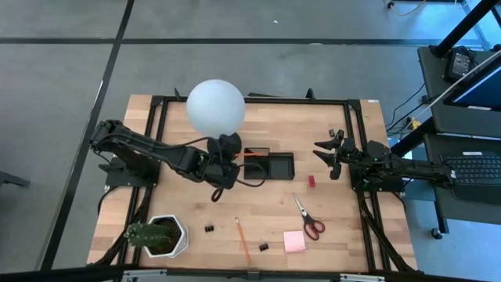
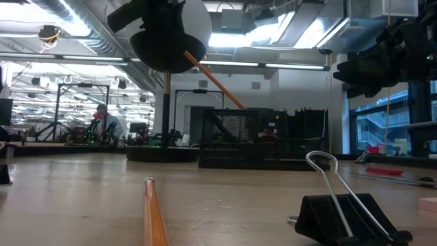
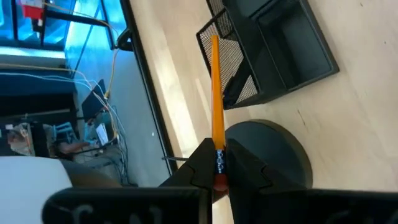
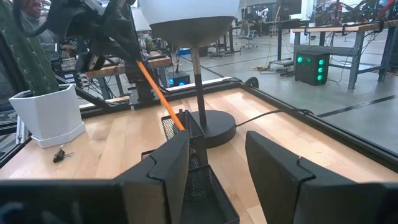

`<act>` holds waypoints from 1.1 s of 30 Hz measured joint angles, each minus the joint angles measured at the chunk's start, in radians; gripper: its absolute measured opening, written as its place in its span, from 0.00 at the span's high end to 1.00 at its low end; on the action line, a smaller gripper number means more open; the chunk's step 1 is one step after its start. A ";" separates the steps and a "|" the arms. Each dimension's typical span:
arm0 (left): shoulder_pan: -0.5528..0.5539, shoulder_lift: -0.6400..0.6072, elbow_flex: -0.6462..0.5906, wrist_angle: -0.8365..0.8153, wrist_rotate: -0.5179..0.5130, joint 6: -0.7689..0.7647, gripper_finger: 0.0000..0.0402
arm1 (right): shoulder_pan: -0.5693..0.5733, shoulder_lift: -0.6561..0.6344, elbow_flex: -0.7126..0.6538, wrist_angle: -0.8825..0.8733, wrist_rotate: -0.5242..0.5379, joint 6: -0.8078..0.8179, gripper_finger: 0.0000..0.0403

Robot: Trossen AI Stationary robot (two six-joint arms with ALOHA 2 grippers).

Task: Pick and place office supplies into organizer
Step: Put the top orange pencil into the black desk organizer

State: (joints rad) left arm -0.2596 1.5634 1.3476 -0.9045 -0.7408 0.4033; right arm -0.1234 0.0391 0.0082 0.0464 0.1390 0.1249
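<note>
A: Pencil from above: where is it?

B: Clamped in the left gripper beside the lamp base, its far end reaching toward the organizer. The right gripper waits well apart, fingers spread, holding nothing.

A: And at table height?

B: It slants down from the gripper, tip toward the mesh organizer. A second pencil and a binder clip lie untouched in front.

A: Left wrist?

B: The fingers pinch the pencil near its end; its long axis runs straight ahead to the organizer's mesh compartment.

A: Right wrist?

B: Pencil angled tip-down over the organizer. I judge the left arm, being nearer, need only lower it in.
</note>
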 joint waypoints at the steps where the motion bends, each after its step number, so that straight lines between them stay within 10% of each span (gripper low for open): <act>1: 0.000 0.008 0.001 0.011 -0.003 0.009 0.96 | 0.000 0.000 0.000 0.000 0.000 0.000 0.60; 33: 0.000 0.156 0.000 0.128 -0.050 0.441 0.86 | 0.000 0.000 0.000 0.000 0.000 -0.003 0.60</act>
State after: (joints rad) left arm -0.2597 1.7195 1.3476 -0.7769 -0.7905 0.8441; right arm -0.1230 0.0391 0.0078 0.0463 0.1387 0.1223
